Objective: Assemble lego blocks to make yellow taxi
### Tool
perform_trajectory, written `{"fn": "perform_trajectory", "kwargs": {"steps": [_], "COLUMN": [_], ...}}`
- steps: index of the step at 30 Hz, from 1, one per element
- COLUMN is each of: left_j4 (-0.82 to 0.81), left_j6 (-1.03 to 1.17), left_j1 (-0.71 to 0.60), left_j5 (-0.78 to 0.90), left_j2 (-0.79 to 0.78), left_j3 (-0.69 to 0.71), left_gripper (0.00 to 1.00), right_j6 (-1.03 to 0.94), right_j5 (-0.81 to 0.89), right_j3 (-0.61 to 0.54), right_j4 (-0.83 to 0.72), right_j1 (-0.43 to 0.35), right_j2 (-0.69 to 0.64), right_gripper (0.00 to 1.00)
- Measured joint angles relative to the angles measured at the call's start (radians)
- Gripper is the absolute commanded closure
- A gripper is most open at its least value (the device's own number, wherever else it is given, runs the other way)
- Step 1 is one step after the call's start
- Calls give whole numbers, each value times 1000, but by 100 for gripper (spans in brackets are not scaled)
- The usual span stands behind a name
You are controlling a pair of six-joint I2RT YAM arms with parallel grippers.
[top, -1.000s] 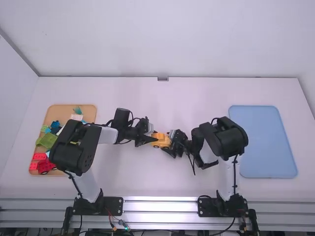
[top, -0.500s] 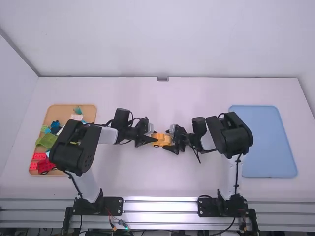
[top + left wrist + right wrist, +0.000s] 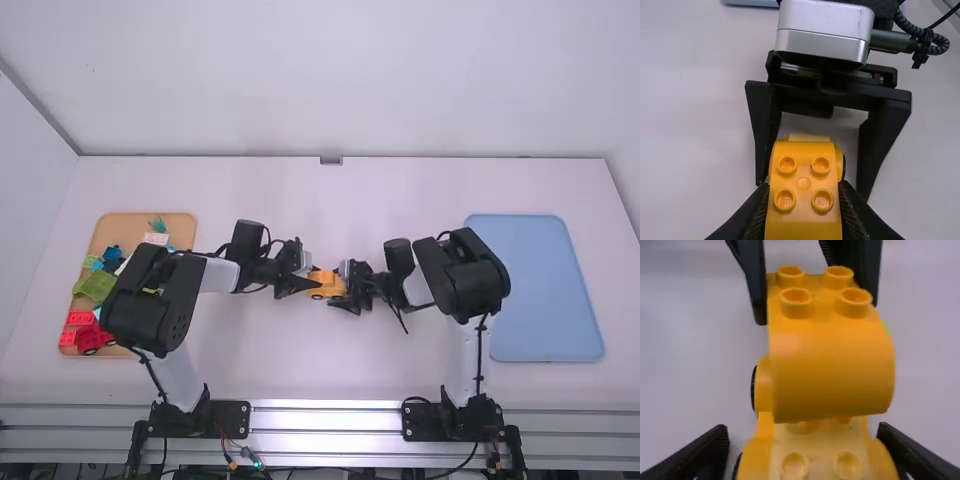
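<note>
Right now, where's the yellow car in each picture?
High view: the yellow car is near the middle, between the two arms.
Left wrist view: at the bottom, in the middle.
Right wrist view: in the middle, reaching down to the bottom edge.
Landmark in all three: the left gripper, black, holding one end of the car.

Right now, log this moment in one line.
left claw: shut on studded yellow block | right claw: open around wheeled yellow base | block: atop base | spare blocks: in tan tray
</note>
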Motion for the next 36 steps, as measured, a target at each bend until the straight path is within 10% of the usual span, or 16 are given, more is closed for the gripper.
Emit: {"fn": "perform_trajectory", "kwargs": {"steps": [6, 36], "left_j4": [0, 117], "left_j6": [1, 38], "left_j1": [0, -24], "left_j5": [0, 89], "left_j2": [0, 105], "left_j3": [0, 2], "left_gripper": [98, 98], "right_j6": [-8, -19], "right_j5": [-9, -22], "right_j3": [2, 9], "right_j4": [-11, -39], "right_j1": [0, 0], "right_j2": [0, 0], "right_gripper": [52, 52]}}
